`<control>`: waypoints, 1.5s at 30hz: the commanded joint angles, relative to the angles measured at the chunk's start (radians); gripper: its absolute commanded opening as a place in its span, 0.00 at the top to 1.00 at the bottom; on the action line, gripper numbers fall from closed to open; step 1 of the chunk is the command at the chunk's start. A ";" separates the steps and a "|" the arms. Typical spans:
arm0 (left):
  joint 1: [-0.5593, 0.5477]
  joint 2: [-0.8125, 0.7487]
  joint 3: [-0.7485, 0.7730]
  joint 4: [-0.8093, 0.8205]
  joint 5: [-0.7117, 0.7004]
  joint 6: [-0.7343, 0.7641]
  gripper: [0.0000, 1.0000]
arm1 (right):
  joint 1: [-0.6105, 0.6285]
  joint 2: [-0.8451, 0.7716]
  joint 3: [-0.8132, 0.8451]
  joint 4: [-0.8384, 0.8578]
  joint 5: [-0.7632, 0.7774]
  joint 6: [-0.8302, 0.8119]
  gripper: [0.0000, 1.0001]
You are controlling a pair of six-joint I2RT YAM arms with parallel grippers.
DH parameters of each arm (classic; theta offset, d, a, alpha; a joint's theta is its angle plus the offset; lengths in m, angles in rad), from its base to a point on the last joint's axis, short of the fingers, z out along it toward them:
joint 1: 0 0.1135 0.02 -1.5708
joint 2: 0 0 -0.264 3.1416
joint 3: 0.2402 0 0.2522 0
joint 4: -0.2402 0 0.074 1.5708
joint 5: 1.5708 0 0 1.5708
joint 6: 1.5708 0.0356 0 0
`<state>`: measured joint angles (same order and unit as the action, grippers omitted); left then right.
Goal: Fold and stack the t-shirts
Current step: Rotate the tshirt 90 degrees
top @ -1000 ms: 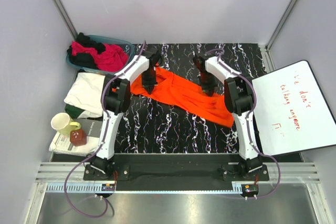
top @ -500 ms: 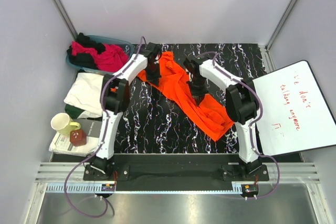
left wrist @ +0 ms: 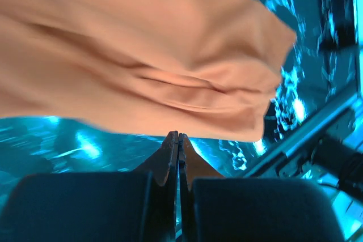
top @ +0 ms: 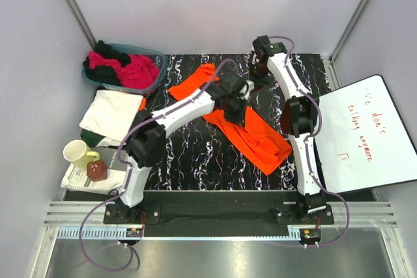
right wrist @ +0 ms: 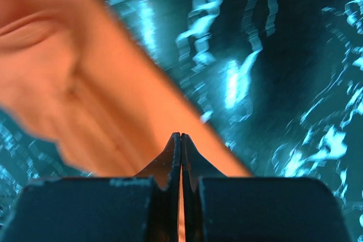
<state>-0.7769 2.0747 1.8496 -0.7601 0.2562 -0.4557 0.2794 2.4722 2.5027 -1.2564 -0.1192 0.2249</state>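
The bright orange t-shirt (top: 260, 141) lies crumpled in a diagonal band across the black marbled table (top: 195, 154). My left gripper (top: 236, 110) reaches far right over the shirt's middle. In the left wrist view the left gripper (left wrist: 178, 134) has its jaws shut, with the tips at the edge of the orange cloth (left wrist: 142, 43). My right gripper (top: 253, 86) is at the back of the table. In its wrist view the right gripper (right wrist: 180, 134) is shut near the edge of the cloth (right wrist: 85, 83), and orange shows between the jaws. A folded white t-shirt (top: 111, 112) lies at the left.
A teal basket (top: 156, 56) at the back left holds magenta-pink (top: 137, 73) and black (top: 104, 50) shirts. A white board with red writing (top: 358, 135) lies at the right. A cream mug (top: 78, 154) and a small red object (top: 96, 171) sit on papers at the near left.
The left gripper swung from the back left to the table's middle. The right gripper moved from the middle to the back right. The orange shirt shifted and now lies more bunched.
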 commanded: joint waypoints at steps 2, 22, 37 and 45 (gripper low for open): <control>-0.074 0.094 0.016 0.041 0.060 0.017 1.00 | -0.045 0.096 0.064 -0.040 -0.140 0.002 1.00; -0.084 0.136 -0.231 -0.021 0.068 -0.001 1.00 | -0.106 0.011 -0.028 -0.029 -0.085 -0.018 1.00; 0.116 -0.206 -0.590 -0.261 -0.146 0.123 1.00 | -0.072 0.004 -0.028 0.000 -0.181 -0.024 1.00; 0.136 -0.436 -0.618 -0.281 -0.167 0.091 1.00 | 0.081 0.071 0.139 0.064 -0.207 0.008 1.00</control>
<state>-0.6411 1.8008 1.2011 -1.0248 0.1299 -0.3634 0.2668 2.5538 2.5366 -1.2686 -0.2592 0.2161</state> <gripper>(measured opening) 0.004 0.009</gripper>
